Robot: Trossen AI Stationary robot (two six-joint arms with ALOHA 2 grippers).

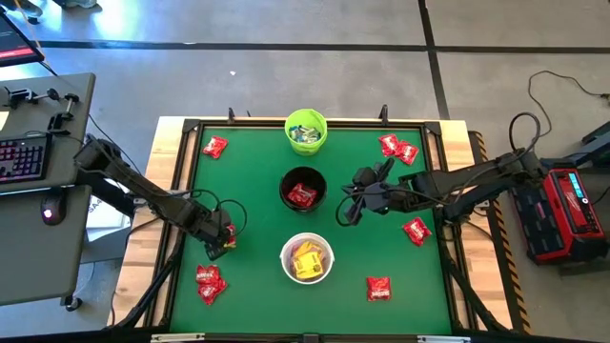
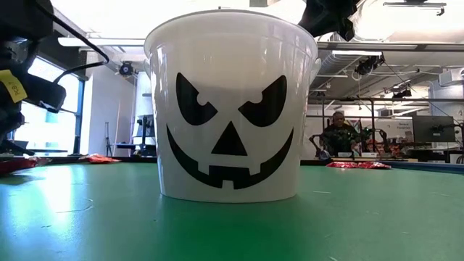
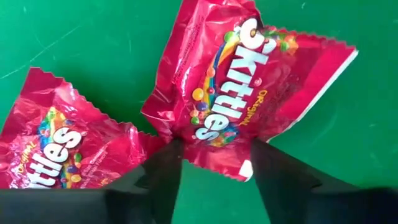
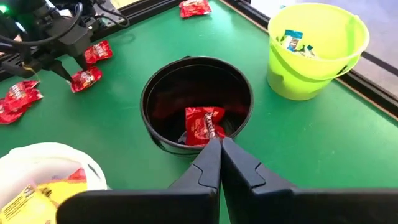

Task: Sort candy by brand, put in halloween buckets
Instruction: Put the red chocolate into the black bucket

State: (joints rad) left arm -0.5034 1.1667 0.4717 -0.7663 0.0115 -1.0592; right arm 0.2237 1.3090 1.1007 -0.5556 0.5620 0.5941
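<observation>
My left gripper (image 1: 221, 242) sits over the table's left-near part, closing on a red Skittles packet (image 3: 249, 81). A second red packet (image 3: 56, 149) lies flat beside it. My right gripper (image 4: 219, 144) hovers shut and empty at the right rim of the black bucket (image 1: 303, 191), which holds a red packet (image 4: 205, 124). The lime green bucket (image 1: 306, 131) at the far edge holds pale blue-white packets. The white bucket (image 1: 307, 259), with a black face (image 2: 232, 138), holds yellow packets. All three buckets stand upright on their bases. My left gripper is closing on the red Skittles packet at one long edge (image 3: 214, 155), near the middle of that edge, between its two fingers. The fingers come from above, nearly straight down. The packet spreads out beyond the fingertips; I cannot tell whether it is clear of the table.
Loose red packets lie on the green table: one far-left (image 1: 214, 146), a pair far-right (image 1: 398, 148), one at the right (image 1: 416, 231), one near-right (image 1: 378, 288), a cluster near-left (image 1: 209, 283). A black frame (image 1: 191, 129) rims the table. A person (image 2: 337, 130) sits far behind.
</observation>
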